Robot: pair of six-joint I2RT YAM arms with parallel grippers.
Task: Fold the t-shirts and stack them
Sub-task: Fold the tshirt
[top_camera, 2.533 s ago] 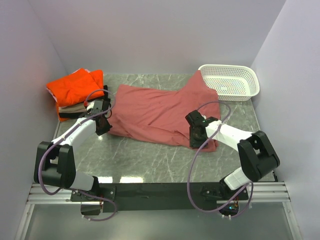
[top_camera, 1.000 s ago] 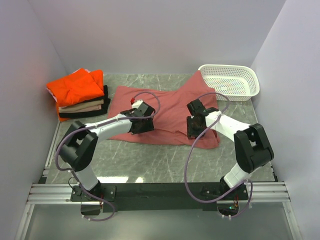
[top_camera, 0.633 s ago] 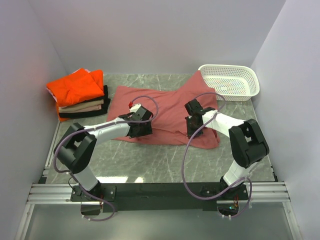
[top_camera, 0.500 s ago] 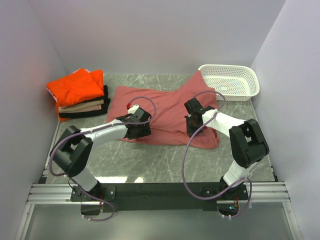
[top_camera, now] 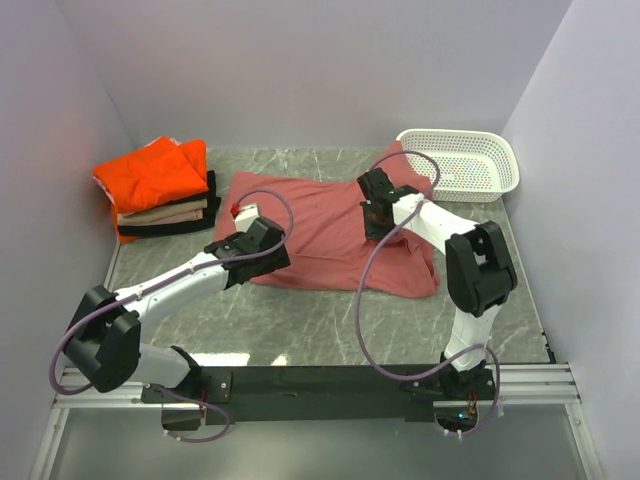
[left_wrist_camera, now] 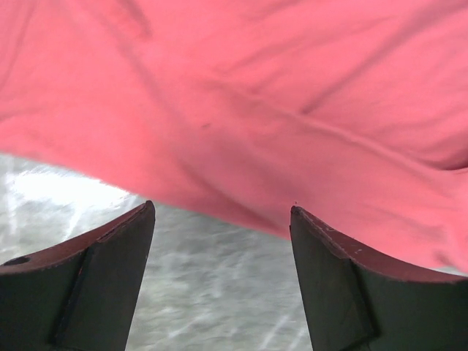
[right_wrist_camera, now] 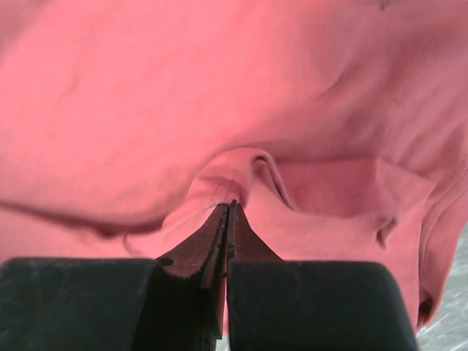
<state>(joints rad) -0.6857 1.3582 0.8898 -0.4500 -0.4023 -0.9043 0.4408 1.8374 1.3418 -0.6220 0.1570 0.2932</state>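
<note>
A dusty-red t-shirt [top_camera: 320,230] lies spread on the marble table [top_camera: 300,320], filling both wrist views [left_wrist_camera: 278,95] [right_wrist_camera: 146,95]. My right gripper [top_camera: 374,220] is over its right middle, shut on a small pinched-up fold of the cloth [right_wrist_camera: 230,205]. At the shirt's near-left edge my left gripper [top_camera: 256,250] stands open; its fingers [left_wrist_camera: 95,278] straddle the hem [left_wrist_camera: 221,208] with bare table beneath and nothing between them. Folded orange [top_camera: 150,175], beige [top_camera: 165,213] and black [top_camera: 175,226] t-shirts sit stacked at the back left.
A white perforated basket [top_camera: 460,165] stands at the back right, just beyond the shirt's far corner. White walls close in the table on three sides. Bare marble runs along the front between the shirt and the arm bases.
My right gripper has shut on the red shirt and moved toward the back, dragging cloth with it. My left gripper has slid right along the shirt's near edge and opened a little wider.
</note>
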